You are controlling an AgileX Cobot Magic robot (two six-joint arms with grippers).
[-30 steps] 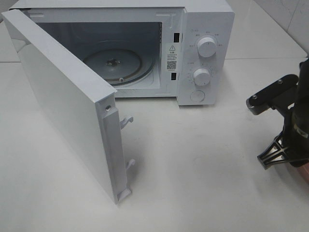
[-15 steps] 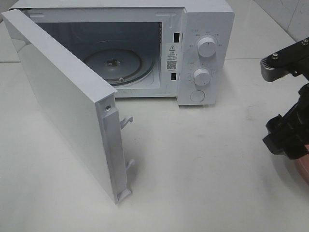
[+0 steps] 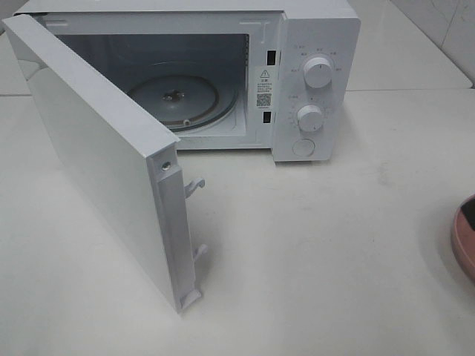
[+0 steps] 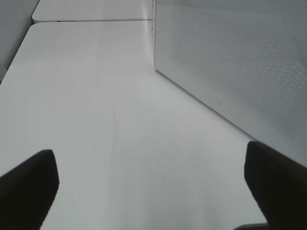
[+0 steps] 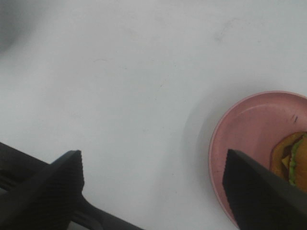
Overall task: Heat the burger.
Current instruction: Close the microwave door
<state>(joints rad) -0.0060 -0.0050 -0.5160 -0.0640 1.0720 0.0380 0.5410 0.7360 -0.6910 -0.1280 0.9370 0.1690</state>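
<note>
Both tools stand wide apart and hold nothing: the right tool (image 5: 153,191) hangs above the bench (image 3: 334,245), the left tool (image 4: 153,187) beside the microwave (image 3: 223,74), whose door (image 3: 96,156) is swung out. At the bench's right edge, the burger (image 5: 293,160) lies on a pink plate (image 5: 249,129).

- We see a kitchen-like tabletop setup: a white microwave (image 3: 223,74) stands on a plain white table (image 3: 334,245), its door (image 3: 96,156) swung wide open.
- Inside the microwave lies a glass turntable (image 3: 174,100); on its control panel, right of the cavity, sit two round dials (image 3: 318,72).
- Behind the microwave we make out what may be pale wall tiles (image 3: 445,30), though only a corner shows.
- Well right of the microwave, a pink plate (image 5: 249,139) holds a burger (image 5: 292,160), so food is at hand.
</note>
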